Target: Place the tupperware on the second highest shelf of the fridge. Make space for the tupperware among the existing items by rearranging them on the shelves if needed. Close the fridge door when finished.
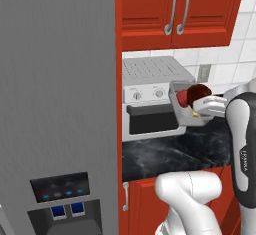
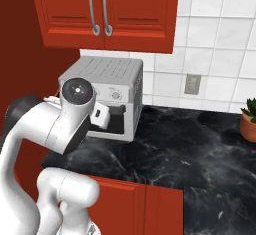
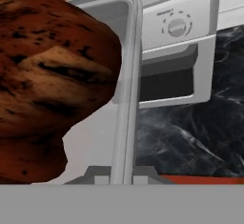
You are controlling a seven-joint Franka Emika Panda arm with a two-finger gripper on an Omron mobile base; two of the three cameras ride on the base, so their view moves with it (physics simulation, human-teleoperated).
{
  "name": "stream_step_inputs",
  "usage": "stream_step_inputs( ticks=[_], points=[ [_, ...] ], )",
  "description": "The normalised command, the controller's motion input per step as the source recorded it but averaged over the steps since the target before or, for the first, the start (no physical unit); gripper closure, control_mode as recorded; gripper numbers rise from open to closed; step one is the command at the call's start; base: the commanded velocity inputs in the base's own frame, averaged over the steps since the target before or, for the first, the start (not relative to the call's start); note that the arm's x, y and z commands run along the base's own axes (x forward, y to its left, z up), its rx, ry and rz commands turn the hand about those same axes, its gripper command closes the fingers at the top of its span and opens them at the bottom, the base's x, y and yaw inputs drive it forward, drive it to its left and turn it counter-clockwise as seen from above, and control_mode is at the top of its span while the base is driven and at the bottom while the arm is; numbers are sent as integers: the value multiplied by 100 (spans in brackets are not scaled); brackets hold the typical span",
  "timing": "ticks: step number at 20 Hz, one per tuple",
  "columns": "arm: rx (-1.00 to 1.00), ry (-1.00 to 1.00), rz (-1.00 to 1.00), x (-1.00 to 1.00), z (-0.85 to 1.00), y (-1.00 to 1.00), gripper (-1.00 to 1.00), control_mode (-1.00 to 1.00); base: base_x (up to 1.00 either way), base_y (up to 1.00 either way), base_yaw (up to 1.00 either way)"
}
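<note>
The tupperware (image 1: 179, 113) is a shallow grey container held tilted on its side in the air, in front of the toaster oven and above the counter. Its red lump (image 1: 182, 97) and dark brown lump (image 1: 199, 91) show inside. My gripper (image 1: 194, 113) is shut on its rim. In the hand view the tupperware rim (image 3: 128, 75) runs up from between the tips of my gripper (image 3: 123, 174), and the brown lump (image 3: 47, 75) bulks at the left. The fridge (image 1: 55, 104) stands at the left with its dispenser panel (image 1: 60, 186) facing me. Its shelves, the existing items and the plain fridge door are out of view.
A grey toaster oven (image 1: 150, 94) (image 2: 107, 96) stands on the black marble counter (image 1: 170, 154) (image 2: 190, 149). Red wall cabinets (image 1: 175, 9) hang above it and red base cabinets (image 2: 145, 204) stand below. A potted plant (image 2: 248, 121) sits at the far right of the counter.
</note>
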Motion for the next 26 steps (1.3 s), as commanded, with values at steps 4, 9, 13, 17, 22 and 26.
stream_step_inputs(
  ticks=[4, 9, 13, 17, 22, 26],
  points=[
    [0, 0, 8, 0, 0, 4, 100, -100, 0, 0, 0],
    [-3, 0, 5, 0, 0, 16, 100, -100, 0, 0, 0],
    [-1, 0, 0, 0, 0, -4, 100, -100, 0, 0, 0],
    [0, 0, 0, 0, 0, 0, 100, -100, 0, 0, 0],
    [0, 0, 3, -24, 0, 0, 100, -100, 0, 0, 0],
    [0, 0, 15, -78, -2, -2, 100, -100, 0, 0, 0]
  ],
)
